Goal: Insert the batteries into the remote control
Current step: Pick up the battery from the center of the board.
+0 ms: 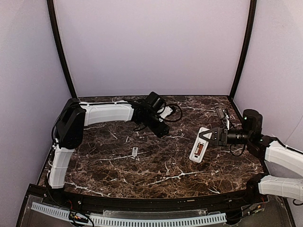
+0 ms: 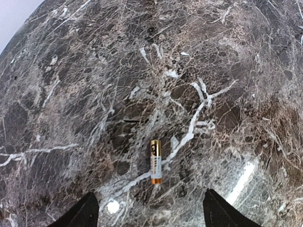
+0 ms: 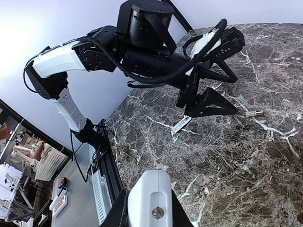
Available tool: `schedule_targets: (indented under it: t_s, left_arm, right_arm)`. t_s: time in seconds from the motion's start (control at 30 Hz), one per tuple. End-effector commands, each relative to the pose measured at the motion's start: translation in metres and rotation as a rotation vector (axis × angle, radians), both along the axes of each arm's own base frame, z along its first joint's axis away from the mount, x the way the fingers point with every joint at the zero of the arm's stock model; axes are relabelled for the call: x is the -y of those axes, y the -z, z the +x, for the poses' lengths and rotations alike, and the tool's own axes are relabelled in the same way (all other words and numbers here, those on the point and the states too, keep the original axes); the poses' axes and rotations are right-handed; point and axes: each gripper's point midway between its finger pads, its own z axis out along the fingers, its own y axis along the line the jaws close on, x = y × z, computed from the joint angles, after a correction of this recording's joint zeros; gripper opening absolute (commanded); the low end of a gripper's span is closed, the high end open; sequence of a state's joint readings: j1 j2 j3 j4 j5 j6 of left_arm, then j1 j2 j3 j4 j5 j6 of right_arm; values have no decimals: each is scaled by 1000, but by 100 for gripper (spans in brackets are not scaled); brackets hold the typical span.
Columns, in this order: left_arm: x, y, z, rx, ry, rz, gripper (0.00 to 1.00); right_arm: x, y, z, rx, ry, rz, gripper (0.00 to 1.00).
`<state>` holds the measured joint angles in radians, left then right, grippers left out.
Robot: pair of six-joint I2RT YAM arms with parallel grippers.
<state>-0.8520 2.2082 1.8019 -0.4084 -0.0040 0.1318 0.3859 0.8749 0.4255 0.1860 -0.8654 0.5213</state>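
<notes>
One battery (image 2: 155, 161), gold and silver, lies flat on the marble table (image 1: 156, 170). It also shows in the right wrist view (image 3: 254, 113). My left gripper (image 2: 151, 218) hovers over it, open and empty, with the battery ahead of and between its fingertips (image 2: 86, 213). In the top view the left gripper (image 1: 162, 128) hides the battery. My right gripper (image 1: 211, 136) is shut on the white remote control (image 1: 199, 147), held tilted above the table with its dark reddish recess facing up. The remote's end shows at the bottom centre of the right wrist view (image 3: 151, 196).
A small flat white plastic piece (image 1: 135, 152) lies left of centre on the table; it also shows in the right wrist view (image 3: 181, 124). The small dark object (image 1: 221, 113) at the back right is my right wrist camera. Purple walls close off the back and sides.
</notes>
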Motion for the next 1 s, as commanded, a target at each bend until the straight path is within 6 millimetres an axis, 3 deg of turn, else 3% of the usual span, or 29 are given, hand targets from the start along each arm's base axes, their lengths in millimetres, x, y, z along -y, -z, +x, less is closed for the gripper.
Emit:
schedule_targets:
  t_s: [0.0, 0.37, 0.57, 0.97]
  left_arm:
    - [11, 8, -5, -44, 50, 20, 74]
    - [25, 44, 14, -76, 37, 91, 64]
    - [17, 50, 22, -55, -2, 142, 55]
    - [14, 63, 9, -133, 6, 155, 21]
  right_arm:
    - [1, 3, 0, 11, -7, -1, 0]
    - [3, 8, 3, -11, -3, -9, 0]
    - [4, 11, 6, -18, 4, -15, 0]
    - [5, 11, 9, -29, 9, -19, 0]
